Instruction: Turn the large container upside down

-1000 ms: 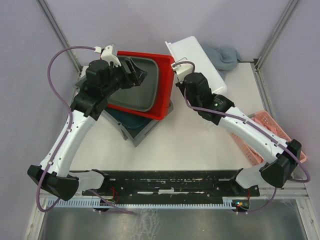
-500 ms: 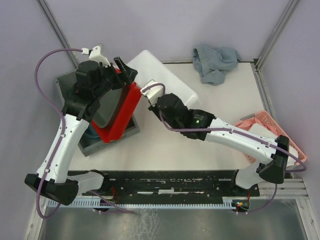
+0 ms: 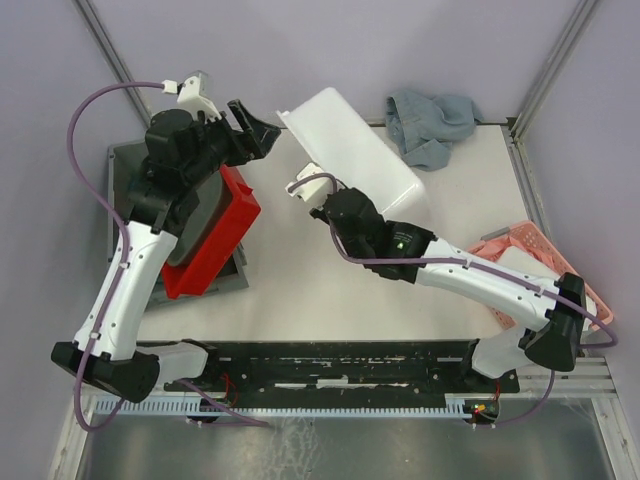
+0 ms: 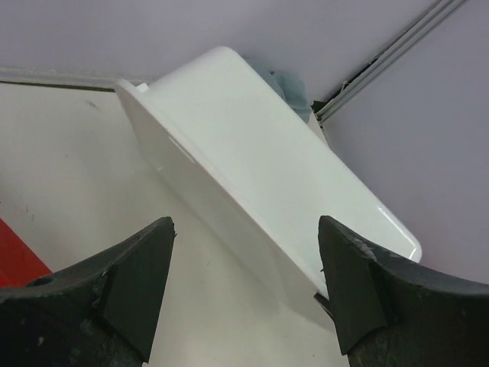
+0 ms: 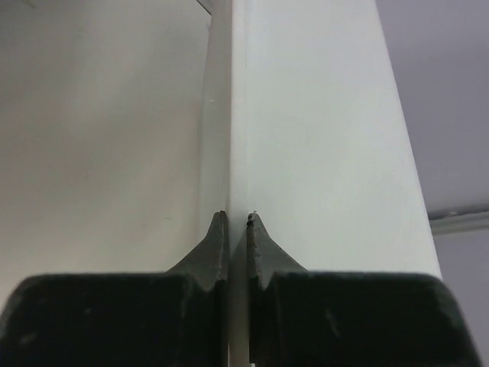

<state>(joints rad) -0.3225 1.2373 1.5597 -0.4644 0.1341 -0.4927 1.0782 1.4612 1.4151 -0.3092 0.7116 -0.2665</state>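
Behind the left jaws, toward that arm's own base, sits one red tub (image 3: 215, 235) tipped on some grey tubs (image 3: 122, 170). The grey ones are stacked, so I cannot count them for sure. The left jaws are spread wide and hold nothing. They hang in the air and point at the big white box.

Between the two sets of jaws is the large container (image 3: 350, 150). There is just one. It is white and long. It is tipped up on its side, with its open side turned toward the left jaws and its bottom facing away. The right jaws are pressed together on its thin rim and pinch it tight.

So the job looks about half done. The container is up on edge, not yet flat on its top. It has to roll the rest of the way and come to rest mouth down on the surface (image 3: 330, 300). Then the rim can be let go.

Past the right jaws, on the far side of the container, lies one blue-grey cloth (image 3: 432, 122). Well behind the right jaws, by that arm's elbow, is one pink basket (image 3: 495, 247)
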